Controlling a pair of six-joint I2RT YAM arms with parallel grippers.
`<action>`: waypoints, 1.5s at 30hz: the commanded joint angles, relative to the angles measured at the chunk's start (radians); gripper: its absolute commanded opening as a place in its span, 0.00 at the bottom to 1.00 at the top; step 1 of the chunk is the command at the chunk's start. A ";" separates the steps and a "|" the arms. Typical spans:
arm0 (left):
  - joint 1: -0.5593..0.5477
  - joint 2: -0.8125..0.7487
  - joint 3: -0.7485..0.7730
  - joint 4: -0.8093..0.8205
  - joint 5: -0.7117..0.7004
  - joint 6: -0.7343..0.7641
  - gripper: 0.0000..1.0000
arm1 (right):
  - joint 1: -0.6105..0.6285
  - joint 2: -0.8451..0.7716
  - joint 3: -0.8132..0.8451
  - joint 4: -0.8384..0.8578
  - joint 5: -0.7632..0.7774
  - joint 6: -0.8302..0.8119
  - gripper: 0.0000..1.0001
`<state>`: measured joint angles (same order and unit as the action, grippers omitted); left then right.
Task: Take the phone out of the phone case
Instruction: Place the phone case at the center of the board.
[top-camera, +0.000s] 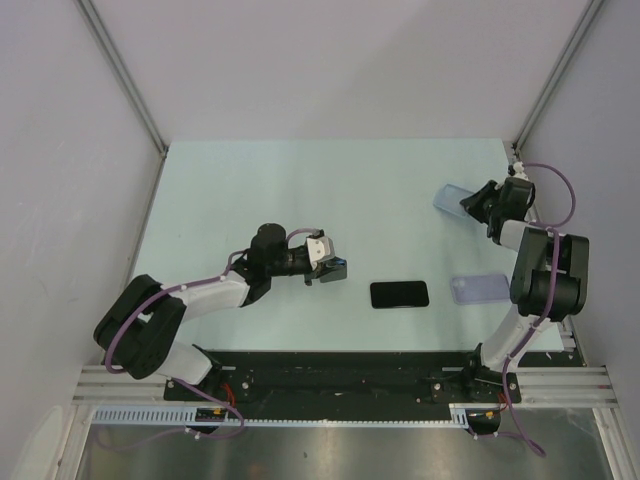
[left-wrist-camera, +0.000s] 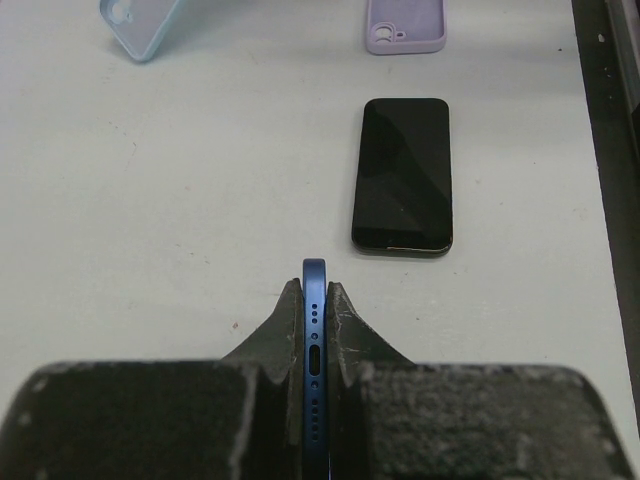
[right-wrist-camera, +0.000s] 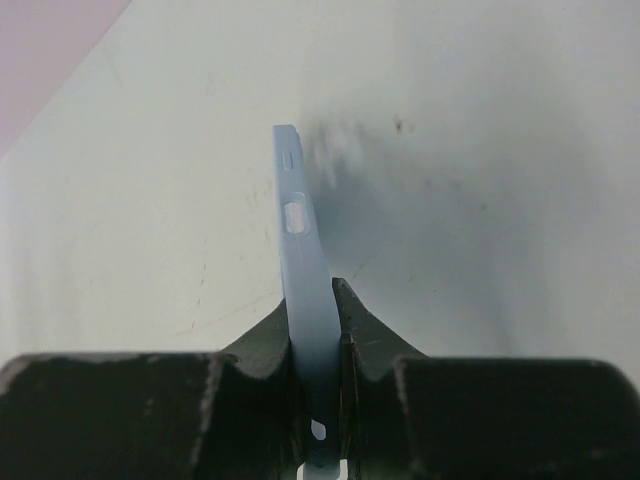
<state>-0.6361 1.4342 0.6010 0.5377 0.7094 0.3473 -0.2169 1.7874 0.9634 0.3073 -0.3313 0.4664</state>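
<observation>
My left gripper (top-camera: 332, 268) is shut on a blue phone (left-wrist-camera: 315, 340), held edge-on with its charging port toward the camera; it also shows in the top view (top-camera: 338, 268). My right gripper (top-camera: 478, 207) is shut on a light blue phone case (right-wrist-camera: 302, 270), held on edge above the table at the far right; it also shows in the top view (top-camera: 453, 196) and the left wrist view (left-wrist-camera: 140, 25). A black phone (top-camera: 399, 294) lies flat on the table between the arms, screen up, and shows in the left wrist view (left-wrist-camera: 403, 175).
A lilac phone case (top-camera: 480, 288) lies flat near the right arm's base, also in the left wrist view (left-wrist-camera: 405, 25). The pale green table (top-camera: 300, 190) is walled by grey panels on the left, the back and the right.
</observation>
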 joint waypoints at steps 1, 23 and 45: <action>0.004 -0.009 0.011 0.033 0.033 -0.002 0.00 | -0.006 -0.033 0.003 0.085 0.217 0.038 0.00; 0.003 -0.011 0.013 0.034 0.035 -0.005 0.00 | -0.041 -0.008 0.003 -0.062 0.342 0.000 0.32; 0.003 -0.011 0.011 0.033 0.038 -0.002 0.00 | -0.056 -0.039 0.003 -0.083 0.304 0.015 0.52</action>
<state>-0.6361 1.4345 0.6010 0.5381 0.7105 0.3477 -0.2699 1.7874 0.9630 0.2337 -0.0162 0.4927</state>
